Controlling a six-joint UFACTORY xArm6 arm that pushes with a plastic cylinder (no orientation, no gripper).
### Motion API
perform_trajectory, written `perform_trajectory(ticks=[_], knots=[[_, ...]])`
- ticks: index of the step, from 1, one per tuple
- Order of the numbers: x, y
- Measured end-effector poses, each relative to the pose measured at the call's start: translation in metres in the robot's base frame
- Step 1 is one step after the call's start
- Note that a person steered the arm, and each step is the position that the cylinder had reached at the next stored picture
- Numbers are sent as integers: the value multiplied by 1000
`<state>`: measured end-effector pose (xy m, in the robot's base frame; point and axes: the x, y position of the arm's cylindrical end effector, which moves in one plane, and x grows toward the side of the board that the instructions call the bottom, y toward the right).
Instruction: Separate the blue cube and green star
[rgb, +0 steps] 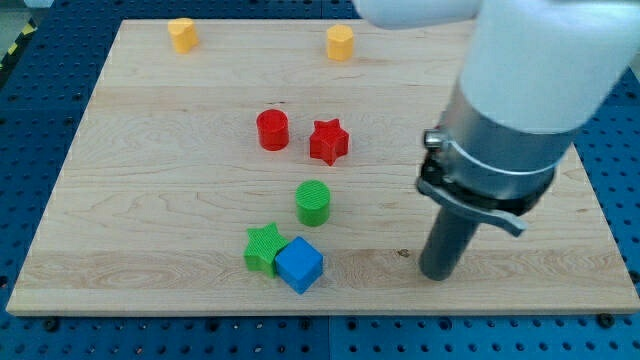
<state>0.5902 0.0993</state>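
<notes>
Closest to the view's bottom lies the blue cube (299, 265), turned so that one corner points down toward the front edge of the worktop (150, 200). The green star (263, 246) sits just to the view's left of it and a little higher, and the two blocks are touching each other along one side, so they are not separated.

At about the same level but far to the view's right, my tip (438, 274) rests on the wood. It is well apart from the blue cube, with bare wood between them. This arm carries no tool that can open or close; it ends only in the dark rod, and it is gripping nothing. Above the rod the grey collar and the big white body of the arm cover the upper right part of the view.

Going up, a green cylinder (313, 202) stands near the pair, slightly above the blue cube and not touching either block. Higher, near the middle, a red cylinder (272, 130) and a red star (328, 141) stand beside each other with a small gap.

Near the far edge there are two yellow blocks, one (182, 34) at the view's left and one (340, 43) more to the centre; their exact shape I cannot tell
</notes>
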Motion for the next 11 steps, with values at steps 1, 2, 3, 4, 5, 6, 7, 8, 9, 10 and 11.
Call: perform_trajectory(ticks=[1,2,3,4,5,6,7,8,9,10,11], knots=[[25,-14],[29,-35],[29,-41],[28,-67],[29,-73],[29,-121],[28,-186],[20,-160],[-3,-139],[-18,-147],[-18,-139]])
